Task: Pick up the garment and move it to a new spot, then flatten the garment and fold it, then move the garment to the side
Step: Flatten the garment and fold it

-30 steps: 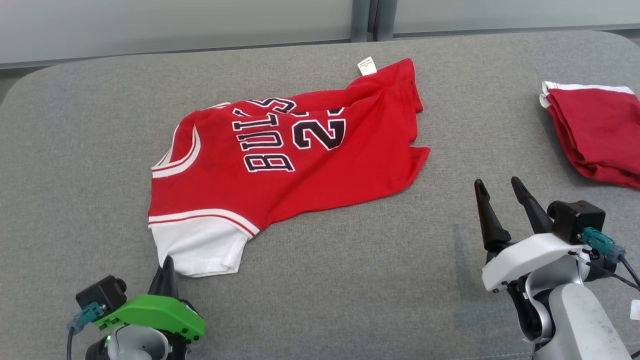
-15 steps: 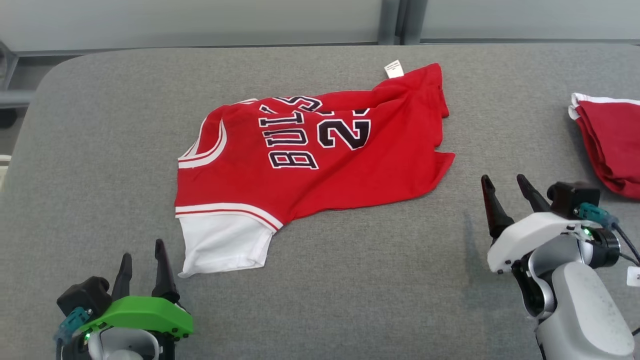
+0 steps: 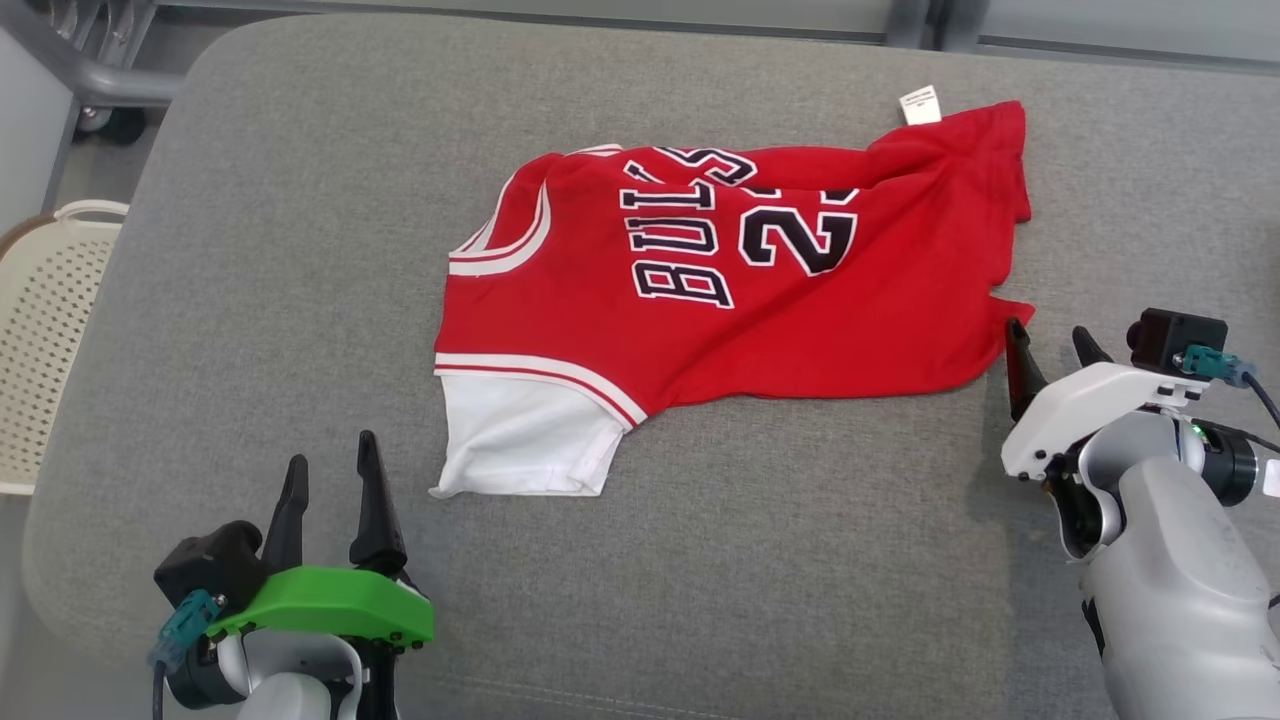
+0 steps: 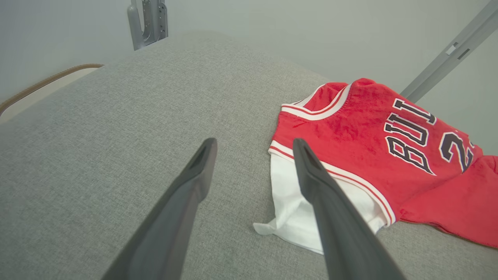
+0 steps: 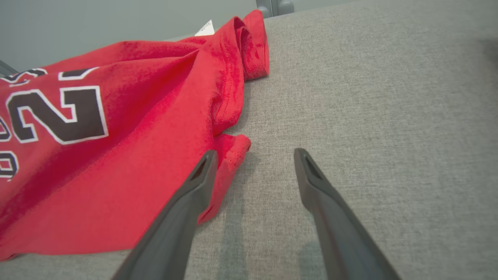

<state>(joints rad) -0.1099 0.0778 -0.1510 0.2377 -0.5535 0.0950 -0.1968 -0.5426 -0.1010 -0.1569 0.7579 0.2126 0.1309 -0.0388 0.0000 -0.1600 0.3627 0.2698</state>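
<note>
Grey woven fabric covers the tabletop (image 3: 250, 300), and the red garment (image 3: 720, 300) lies on its far middle, chest lettering up and neckline toward the left, with a white sleeve (image 3: 520, 450) spread on the near left. Your left tool (image 3: 331, 448) hovers with fingers wide and nothing between them, near that sleeve but apart from it. Your right tool (image 3: 1048, 330) is just as wide and empty, its left finger just beside the near right hem corner (image 3: 1010, 312). I judge the main risk to be a shallow pinch there: the corner curls up off the surface, so closing from this angle may catch one layer only or push the cloth away. The far right hem (image 3: 985, 150) is bunched and folded over by the white label (image 3: 921, 106), and the far edge hides part of the lettering; dragging by one corner would likely tighten those creases rather than flatten them. Lifting by the sleeve alone would let the body trail and twist. Watch the left side too, where a pale basket (image 3: 50, 330) sits beyond the tabletop's edge.
</note>
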